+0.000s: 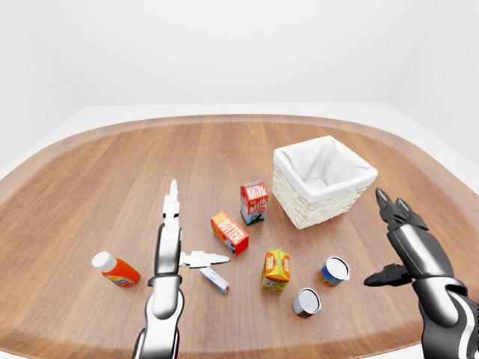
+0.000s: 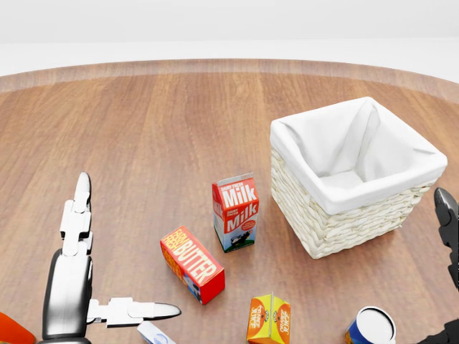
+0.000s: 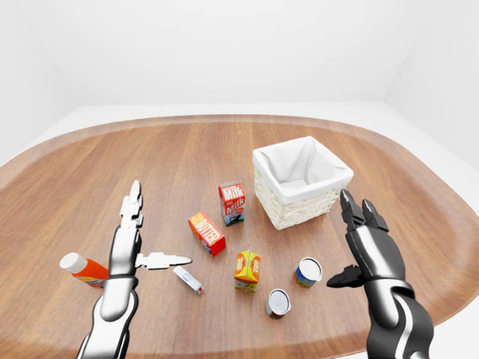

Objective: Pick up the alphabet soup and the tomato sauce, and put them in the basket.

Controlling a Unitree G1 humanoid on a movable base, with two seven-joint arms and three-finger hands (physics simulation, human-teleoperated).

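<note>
One oval wood table [image 1: 112,172] — white rm, walls bare

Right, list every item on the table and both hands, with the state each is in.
basket: upright, empty
milk carton: upright
butter box: lying flat
orange carton: upright
blue-labelled can: upright
grey can: upright
orange bottle: on its side
small white box: lying flat
left hand: open, holding nothing
right hand: open, holding nothing
</note>
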